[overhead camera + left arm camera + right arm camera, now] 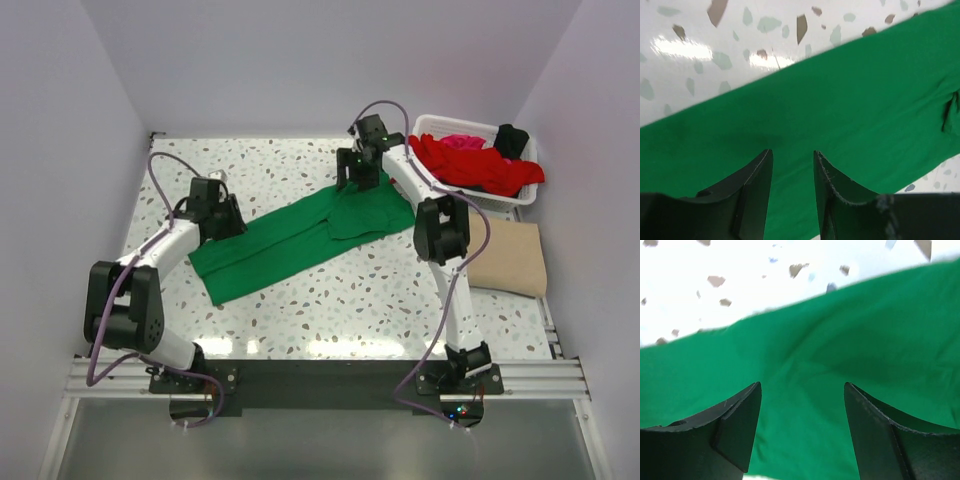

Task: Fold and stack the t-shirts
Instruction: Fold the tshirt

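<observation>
A bright green t-shirt (300,238) lies folded lengthwise into a long strip across the table, running from near left to far right. My left gripper (222,215) is open just above its left end; green cloth (840,100) fills that wrist view. My right gripper (358,180) is open over its far right end, with cloth (840,360) under the jaws. A tan t-shirt (512,258) lies folded at the right. Red, magenta and black shirts (475,165) are heaped in the basket.
A white lattice basket (432,125) stands at the back right corner. The speckled tabletop (350,300) is bordered by white walls at back and sides. The right arm's forearm (440,225) reaches across beside the tan shirt.
</observation>
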